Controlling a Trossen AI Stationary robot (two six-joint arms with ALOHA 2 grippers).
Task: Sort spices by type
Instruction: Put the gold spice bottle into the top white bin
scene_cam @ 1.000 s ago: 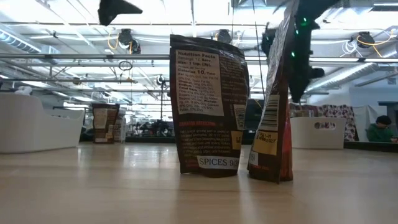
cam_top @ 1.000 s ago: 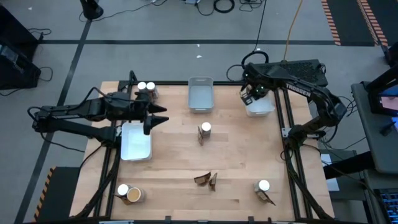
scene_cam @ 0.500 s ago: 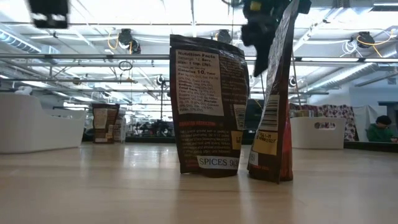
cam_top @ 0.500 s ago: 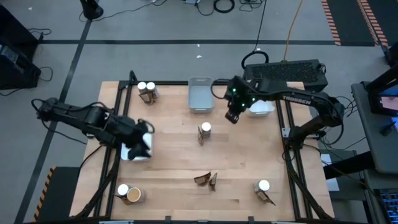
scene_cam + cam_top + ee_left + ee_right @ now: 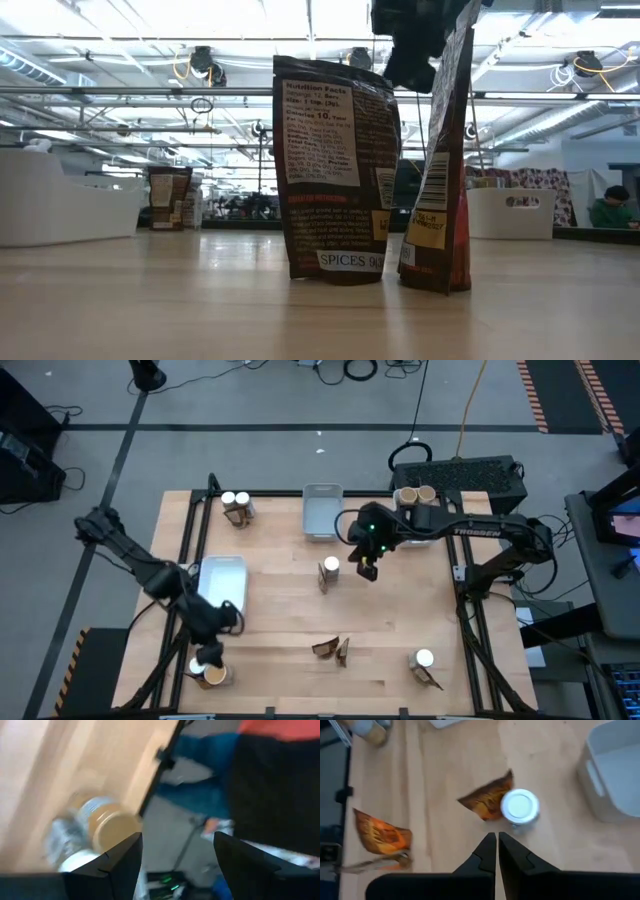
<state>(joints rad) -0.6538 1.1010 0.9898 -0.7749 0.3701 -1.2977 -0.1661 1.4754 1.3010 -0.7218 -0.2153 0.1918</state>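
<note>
Both arms are mid-reach. The left pincer [image 5: 210, 653], spread and empty, hangs over the tan-topped tub [image 5: 214, 675] at the worktop's [image 5: 280, 600] near-left corner; next it must descend and grip. The right pincer [image 5: 367, 570], pressed together, nears the central white-capped jar [image 5: 331, 567].

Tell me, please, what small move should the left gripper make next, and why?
Probably lower onto the tan-topped tub at the table's near left corner and close. The left gripper hangs open just above it, holding nothing, and its wrist view shows the tub beside a white-capped jar just ahead of its fingers. The right gripper is shut, near the middle jar.
</note>
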